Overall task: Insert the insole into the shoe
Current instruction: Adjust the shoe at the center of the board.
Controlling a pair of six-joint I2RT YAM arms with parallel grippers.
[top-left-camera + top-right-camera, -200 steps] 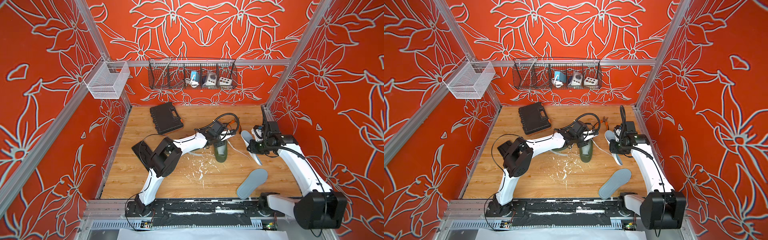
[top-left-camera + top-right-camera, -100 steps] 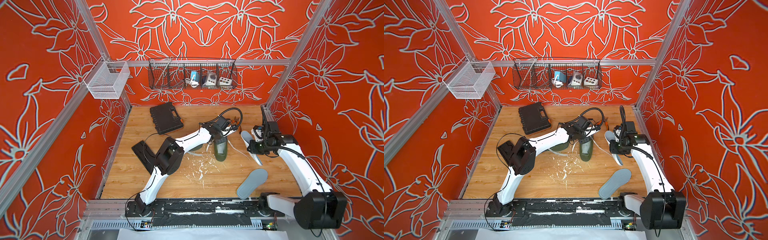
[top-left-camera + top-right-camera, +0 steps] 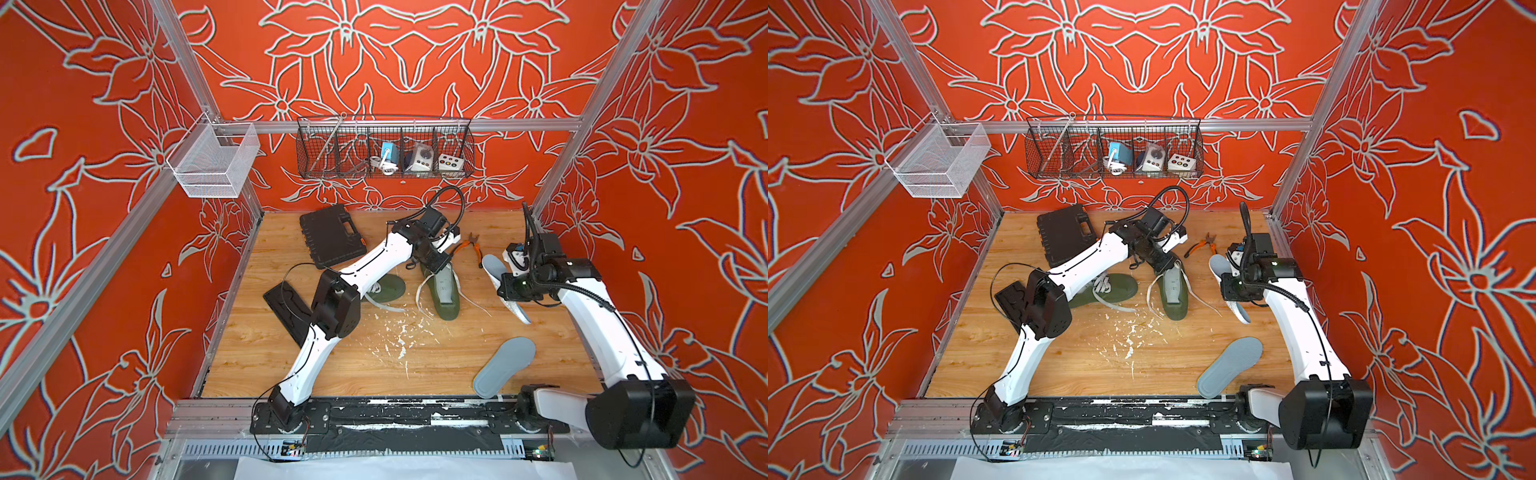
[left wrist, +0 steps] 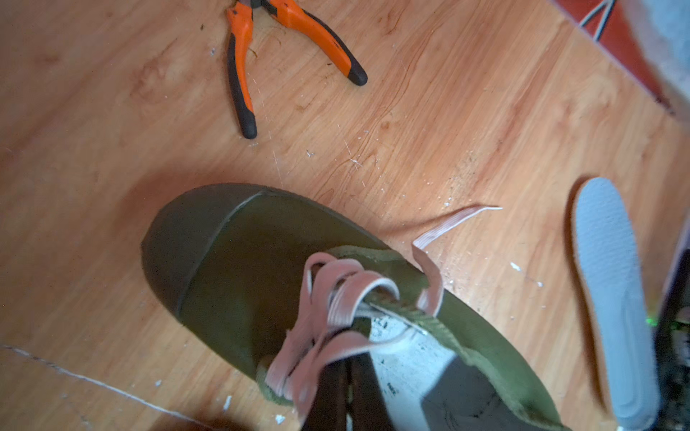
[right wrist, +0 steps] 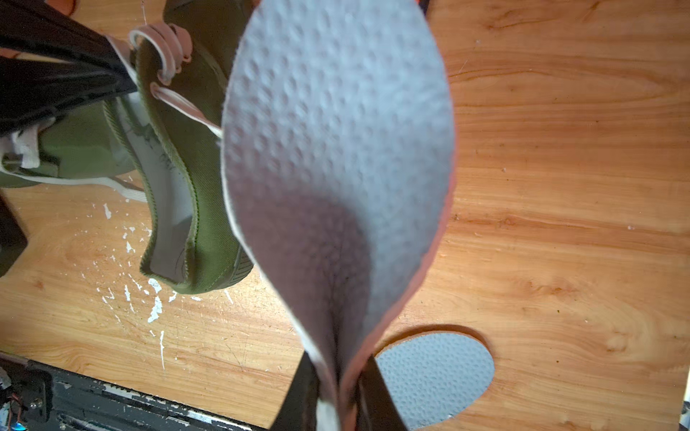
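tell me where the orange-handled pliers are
In both top views the orange-handled pliers lie on the wooden table toward the back, between the green canvas shoe and the lifted grey foam insole.

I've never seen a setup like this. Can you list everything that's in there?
canvas lace-up shoes: two, olive green, mid-table; second partly under the left arm
dimpled foam insoles: two, grey, one held up, one flat near the front
pliers: one, orange-handled, back right
plastic tool case: one, black, back left
flat pad: one, black, left edge
wire basket: one, black, back wall, gadgets inside
mesh basket: one, white, left wall
wooden table: one, light brown
left hand: black, shut at a shoe's laces
right hand: black, pinching an insole
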